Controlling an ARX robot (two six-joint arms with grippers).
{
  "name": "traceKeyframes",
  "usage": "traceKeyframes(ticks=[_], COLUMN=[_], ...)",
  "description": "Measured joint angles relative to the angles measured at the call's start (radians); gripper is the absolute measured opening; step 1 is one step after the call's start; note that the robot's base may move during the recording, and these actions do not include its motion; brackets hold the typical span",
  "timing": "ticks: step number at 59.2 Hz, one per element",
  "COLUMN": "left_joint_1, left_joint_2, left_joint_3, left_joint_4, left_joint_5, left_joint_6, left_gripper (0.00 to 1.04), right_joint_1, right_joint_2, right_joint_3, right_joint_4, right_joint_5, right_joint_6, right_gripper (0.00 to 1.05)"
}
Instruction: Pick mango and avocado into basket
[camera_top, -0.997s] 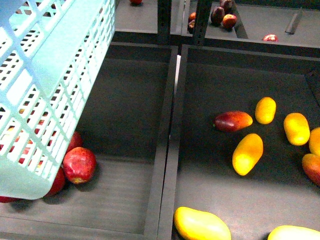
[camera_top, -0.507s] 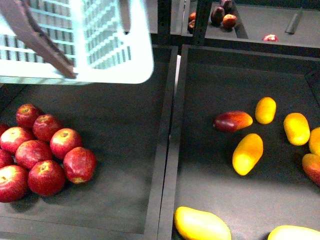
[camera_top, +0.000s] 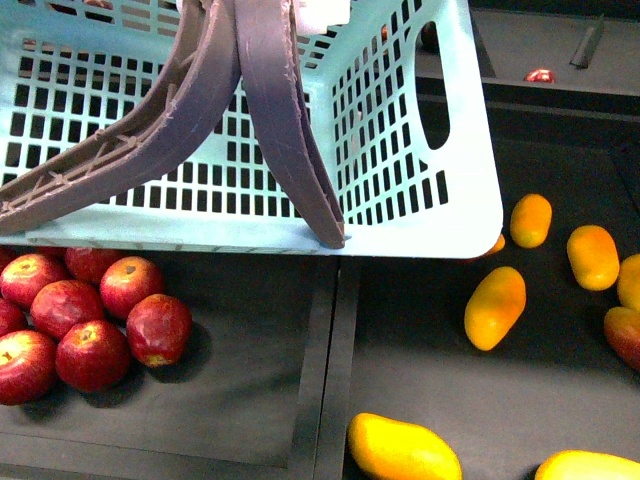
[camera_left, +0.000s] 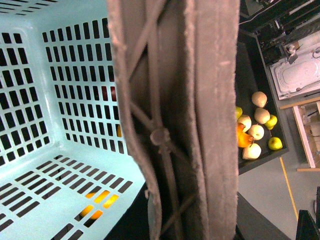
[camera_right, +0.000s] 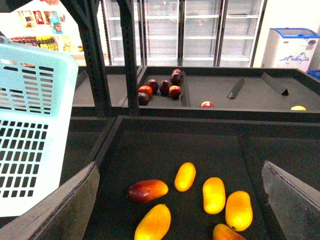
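Turquoise plastic fills the upper left of the front view: the basket (camera_top: 440, 215) hangs over the black divider (camera_top: 322, 380) between two bins. Its two grey-brown handles (camera_top: 270, 110) rise together across its open top. Below it, red apples (camera_top: 95, 330) huddle at the left bin's left edge. In the right bin an orange-yellow mango (camera_top: 495, 307) lies just beside the basket's lower corner, and more mangoes (camera_top: 593, 257) lie toward that bin's right and near edges.

From my left wrist, the handles (camera_left: 175, 120) stand side by side, touching, and fill the middle. Orange fruit glows through the slotted floor (camera_left: 45, 180) of the basket. My left gripper's jaws hold the hanging basket by its handles.

From my right wrist, my right gripper (camera_right: 180, 167) hangs over the mango bin with its grey fingers (camera_right: 70, 205) spread wide. Beneath lie a red-and-orange mango (camera_right: 147, 190) and yellow ones (camera_right: 214, 195), and the basket (camera_right: 30, 140) is at that bin's left edge.
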Motion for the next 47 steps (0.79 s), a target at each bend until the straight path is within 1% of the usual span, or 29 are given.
traceKeyframes(ticks=[19, 47], left_joint_1=[0.0, 0.007], left_joint_2=[0.0, 0.0], left_joint_3=[-0.035, -0.035], left_joint_4=[0.019, 0.013], left_joint_5=[0.018, -0.017], left_joint_6=[-0.096, -0.09], left_gripper=[0.17, 0.17], right_joint_1=[0.0, 0.0], right_joint_2=[0.0, 0.0], right_joint_3=[0.0, 0.0], right_joint_4=[0.0, 0.0], right_joint_5=[0.0, 0.0], right_joint_6=[0.0, 0.0], right_gripper=[0.97, 0.97])
